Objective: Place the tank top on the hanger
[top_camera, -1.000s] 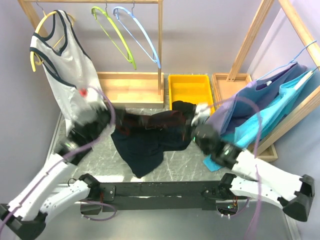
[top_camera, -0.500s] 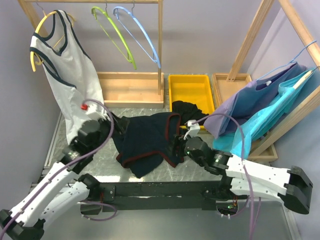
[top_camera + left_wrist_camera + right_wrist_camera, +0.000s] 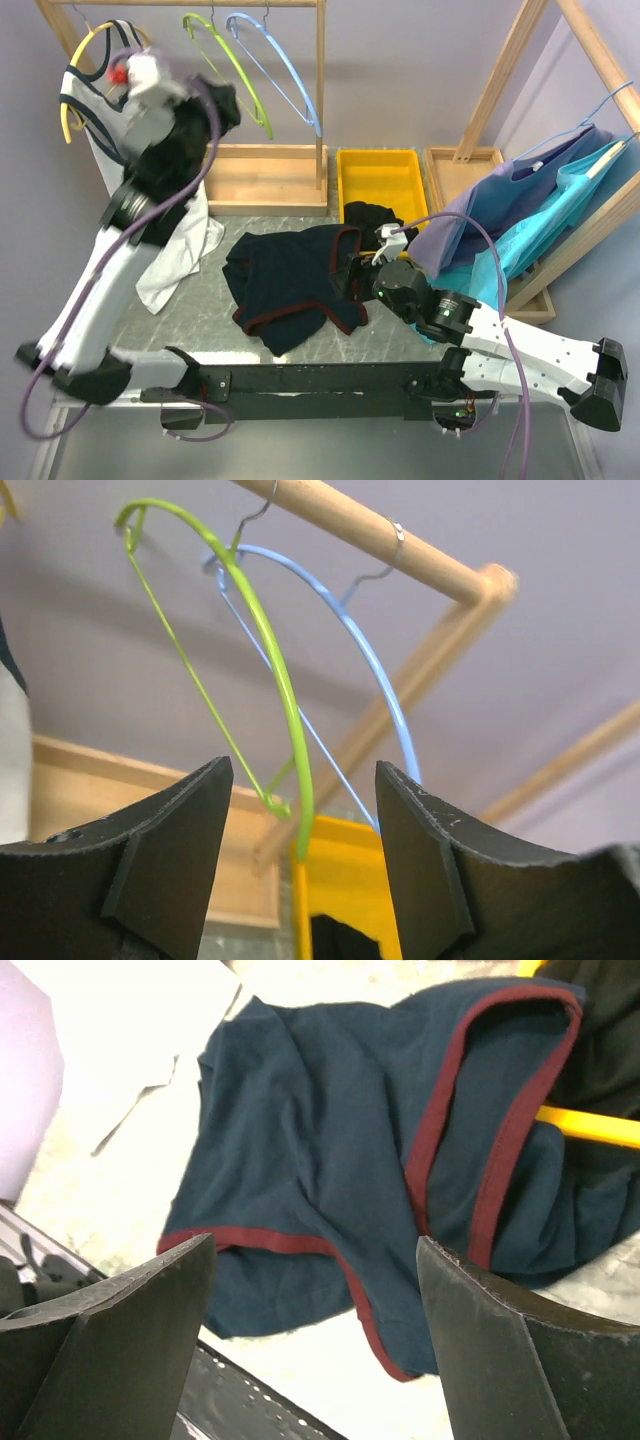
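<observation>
Up by the rail (image 3: 360,525), poised with left gripper (image 3: 302,780) spread wide, facing the hanger (image 3: 270,650), holding nothing. Down on the table (image 3: 200,300), hovering with right gripper (image 3: 315,1248) splayed over the crumpled tank top (image 3: 330,1150). Could snag the blue hanger (image 3: 370,660) just beside, knocking both loose.

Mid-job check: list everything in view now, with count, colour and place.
tank top: 1, navy with red trim, crumpled on table
green hanger: 1, lime, on left rack
blue hanger: 1, light blue, beside it
yellow hanger: 1, yellow, rack's left end
white top: 1, navy trim, hanging at left
bin: 1, yellow, at back of table
black garment: 1, at bin's near end
hung garments: 2, purple and cyan, right rack
left gripper: 1, black, open, high, facing green hanger
right gripper: 1, black, open, over tank top
</observation>
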